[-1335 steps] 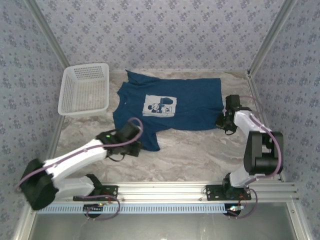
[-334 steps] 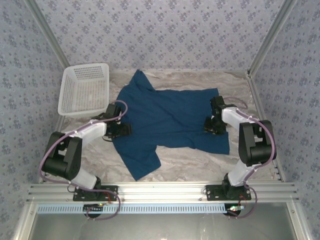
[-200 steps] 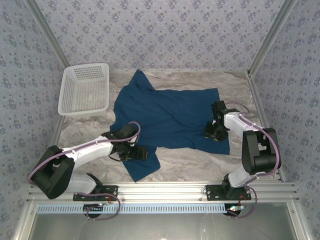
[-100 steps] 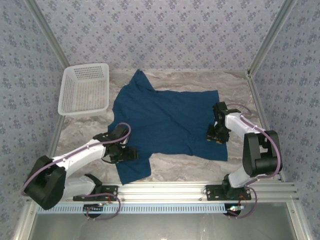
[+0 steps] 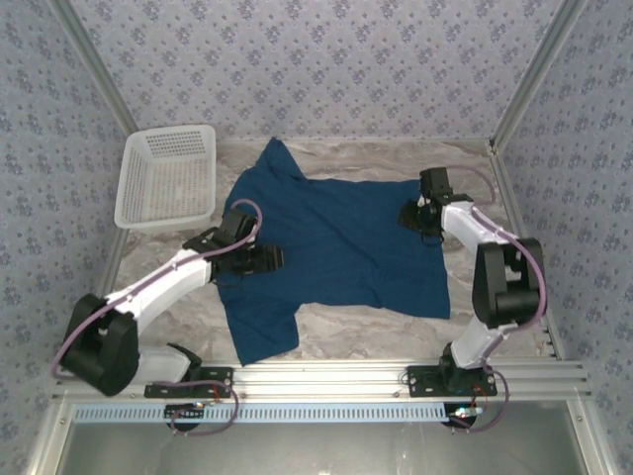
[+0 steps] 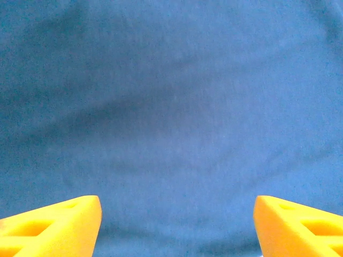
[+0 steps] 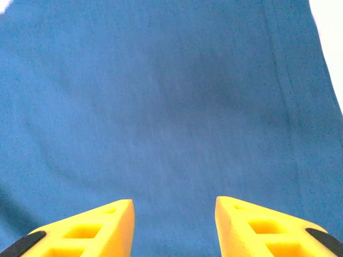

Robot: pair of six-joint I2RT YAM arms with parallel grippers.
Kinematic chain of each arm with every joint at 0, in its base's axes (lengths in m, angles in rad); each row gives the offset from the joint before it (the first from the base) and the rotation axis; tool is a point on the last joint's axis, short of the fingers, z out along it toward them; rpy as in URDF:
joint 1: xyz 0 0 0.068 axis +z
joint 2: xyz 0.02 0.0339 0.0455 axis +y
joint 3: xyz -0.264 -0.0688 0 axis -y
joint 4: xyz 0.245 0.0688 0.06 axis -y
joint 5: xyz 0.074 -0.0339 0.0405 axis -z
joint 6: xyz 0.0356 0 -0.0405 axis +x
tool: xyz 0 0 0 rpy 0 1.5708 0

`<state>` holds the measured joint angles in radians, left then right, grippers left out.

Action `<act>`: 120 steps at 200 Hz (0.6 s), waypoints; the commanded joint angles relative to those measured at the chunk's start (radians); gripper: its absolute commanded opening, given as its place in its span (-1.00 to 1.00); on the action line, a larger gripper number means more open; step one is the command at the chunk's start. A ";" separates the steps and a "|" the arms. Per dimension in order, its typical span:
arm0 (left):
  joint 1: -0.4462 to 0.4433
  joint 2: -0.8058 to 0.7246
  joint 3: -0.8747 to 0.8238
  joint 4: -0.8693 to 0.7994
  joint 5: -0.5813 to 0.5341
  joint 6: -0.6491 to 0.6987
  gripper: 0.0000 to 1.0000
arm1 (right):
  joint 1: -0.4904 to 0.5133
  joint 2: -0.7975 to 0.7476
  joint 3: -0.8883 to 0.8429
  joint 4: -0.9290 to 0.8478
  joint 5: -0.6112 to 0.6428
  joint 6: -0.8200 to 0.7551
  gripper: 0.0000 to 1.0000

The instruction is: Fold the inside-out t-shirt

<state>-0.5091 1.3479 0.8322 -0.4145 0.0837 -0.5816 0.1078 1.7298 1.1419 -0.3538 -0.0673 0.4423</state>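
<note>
The navy-blue inside-out t-shirt (image 5: 331,247) lies spread flat on the marble table, plain side up, one sleeve pointing to the back left and one toward the front left. My left gripper (image 5: 265,259) hovers over the shirt's left part, jaws wide open with only flat blue cloth (image 6: 171,107) between the yellow fingers (image 6: 59,222). Over the shirt's back right corner sits my right gripper (image 5: 413,218), its yellow fingers (image 7: 91,227) parted with smooth cloth (image 7: 171,107) showing between them and nothing pinched.
A white lattice basket (image 5: 168,178) stands at the back left, just beside the shirt's sleeve. Patterned walls and metal frame posts (image 5: 524,79) close in the table on three sides. Bare marble (image 5: 376,332) shows in front of the shirt.
The left gripper moved from the front-left sleeve back up over the shirt's left part. The right gripper moved from the shirt's right edge toward the back right corner. The shirt lies flatter at the right.
</note>
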 commanded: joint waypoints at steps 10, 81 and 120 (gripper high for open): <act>0.038 0.139 0.094 0.132 -0.030 0.046 0.49 | -0.047 0.182 0.131 0.248 -0.037 0.093 -0.09; 0.118 0.419 0.292 0.132 -0.033 0.116 0.50 | -0.122 0.493 0.380 0.251 -0.182 0.267 -0.16; 0.164 0.534 0.346 0.122 0.004 0.131 0.49 | -0.135 0.565 0.477 0.157 -0.157 0.268 -0.18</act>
<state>-0.3695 1.8282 1.1343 -0.2840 0.0605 -0.4789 -0.0193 2.2299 1.5646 -0.0959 -0.2256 0.6827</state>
